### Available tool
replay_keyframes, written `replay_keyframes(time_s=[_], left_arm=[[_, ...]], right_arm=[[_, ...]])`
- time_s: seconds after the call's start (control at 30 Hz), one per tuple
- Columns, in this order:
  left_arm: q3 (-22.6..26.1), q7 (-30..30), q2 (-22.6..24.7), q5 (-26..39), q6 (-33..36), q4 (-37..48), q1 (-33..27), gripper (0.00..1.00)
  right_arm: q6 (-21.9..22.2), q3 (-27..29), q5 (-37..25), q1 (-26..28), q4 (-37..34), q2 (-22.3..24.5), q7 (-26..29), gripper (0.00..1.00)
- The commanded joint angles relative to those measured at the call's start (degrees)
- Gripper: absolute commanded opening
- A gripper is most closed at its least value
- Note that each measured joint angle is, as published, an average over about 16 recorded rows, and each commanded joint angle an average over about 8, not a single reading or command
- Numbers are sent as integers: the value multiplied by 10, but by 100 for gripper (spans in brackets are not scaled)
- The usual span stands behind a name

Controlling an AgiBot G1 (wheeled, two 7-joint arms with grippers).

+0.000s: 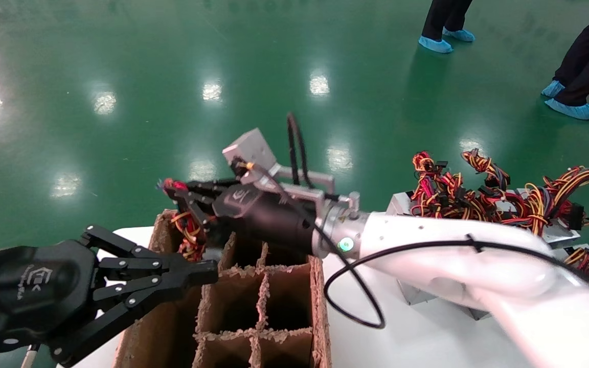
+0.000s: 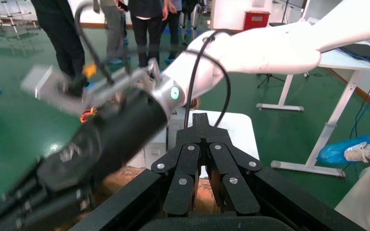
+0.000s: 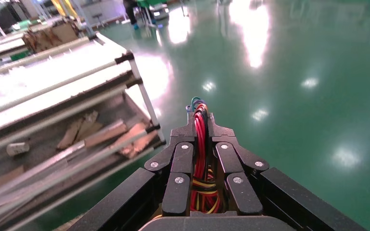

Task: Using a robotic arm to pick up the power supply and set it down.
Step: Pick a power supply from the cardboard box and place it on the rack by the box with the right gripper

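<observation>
Right arm (image 1: pixel 458 245): I have it reaching across from my right, over the far end of the cardboard divider box (image 1: pixel 253 306).
Right gripper (image 1: pixel 182 197): jaws closed on a bundle of red, yellow and black wires (image 3: pixel 201 159); the right wrist view shows the strands pinched between the jaws and running back toward the palm.
Power supply: I judge the held wires belong to it, but I cannot see its metal body; wires (image 1: pixel 188 235) hang from the gripper at the far left corner of the box, and whatever is below them is hidden by the cardboard and the gripper.
Left gripper (image 1: pixel 207 271): held up on my left, its tips over the dividers of the box; jaws closed on nothing, as the left wrist view (image 2: pixel 202 126) shows them meeting at the tips.
Remaining stock (image 1: pixel 504 204): more silver units with tangled wiring sit on the white worktop (image 1: pixel 427 337) to my right, well apart from the box.
Done so far: the grasp is made, by the wires and not the casing, and the load is still in the box.
Left to do: lift it out of the box, set it down, let go, withdraw.
Watch: a wire grip may let the body swing or snag on the dividers.
</observation>
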Motion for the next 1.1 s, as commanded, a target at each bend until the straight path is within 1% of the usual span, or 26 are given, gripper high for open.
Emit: replay_keyframes(time_s=[0.03,0.2,0.33,0.47,0.7,0.9,1.1], left_arm=[[0,0,0,0,0,0,0,0],[0,0,0,0,0,0,0,0],[0,0,0,0,0,0,0,0],[0,0,0,0,0,0,0,0],[0,0,0,0,0,0,0,0],[0,0,0,0,0,0,0,0],[0,0,0,0,0,0,0,0]], right_arm=[[-3,7,8,2,14,11,5,0],[-7,31,32,15,52,39,20,0],[-1,52,51,25,84,59,33,0],[15,72,65,35,107,76,48,0],[52,106,80,57,128,113,71,0],[76,139,88,68,138,170,84,0],[78,159,90,66,142,244,98,0]])
